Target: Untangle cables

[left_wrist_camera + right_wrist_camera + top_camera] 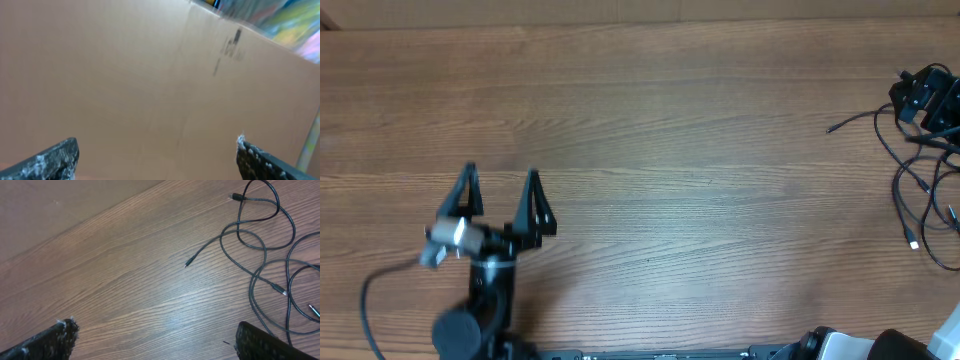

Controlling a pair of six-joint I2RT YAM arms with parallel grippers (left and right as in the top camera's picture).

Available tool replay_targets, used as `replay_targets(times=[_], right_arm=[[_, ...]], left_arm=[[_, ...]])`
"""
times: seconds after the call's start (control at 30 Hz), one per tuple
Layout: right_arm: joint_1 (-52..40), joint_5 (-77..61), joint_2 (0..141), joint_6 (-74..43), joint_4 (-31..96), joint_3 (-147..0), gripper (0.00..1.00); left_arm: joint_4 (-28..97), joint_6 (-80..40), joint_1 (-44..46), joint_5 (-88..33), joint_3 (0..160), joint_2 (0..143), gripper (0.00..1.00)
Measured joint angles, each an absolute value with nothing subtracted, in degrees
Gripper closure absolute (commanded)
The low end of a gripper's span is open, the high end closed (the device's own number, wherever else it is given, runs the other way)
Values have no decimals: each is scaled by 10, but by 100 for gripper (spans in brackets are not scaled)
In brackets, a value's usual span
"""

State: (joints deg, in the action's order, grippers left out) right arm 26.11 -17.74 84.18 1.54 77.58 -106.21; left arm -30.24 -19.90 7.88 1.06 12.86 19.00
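left gripper (501, 172) and right gripper (155, 340) both gape empty. i'd ease the right one down on the cables (205, 250) at one loose plug end (187, 264), then draw that strand clear, slowly.

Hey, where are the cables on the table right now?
The cables lie bunched at the far right edge of the table in the overhead view, well away from the left tool.

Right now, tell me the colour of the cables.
The cables are black; right wrist view shows best.
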Motion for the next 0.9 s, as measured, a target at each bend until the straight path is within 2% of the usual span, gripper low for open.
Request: replay_targets(times=[0.13, 0.4, 0.7, 0.9], right_arm=[[261, -177, 842, 16, 776, -1062, 0], [261, -177, 842, 15, 776, -1062, 0], [261, -177, 842, 15, 776, -1062, 0], [261, -177, 842, 15, 776, -1062, 0]], left_arm=[[-356, -190, 76, 11, 34, 113, 0], [-211, -190, 47, 33, 5, 31, 0], [25, -199, 33, 75, 5, 7, 0], [43, -180, 33, 33, 5, 8, 0]])
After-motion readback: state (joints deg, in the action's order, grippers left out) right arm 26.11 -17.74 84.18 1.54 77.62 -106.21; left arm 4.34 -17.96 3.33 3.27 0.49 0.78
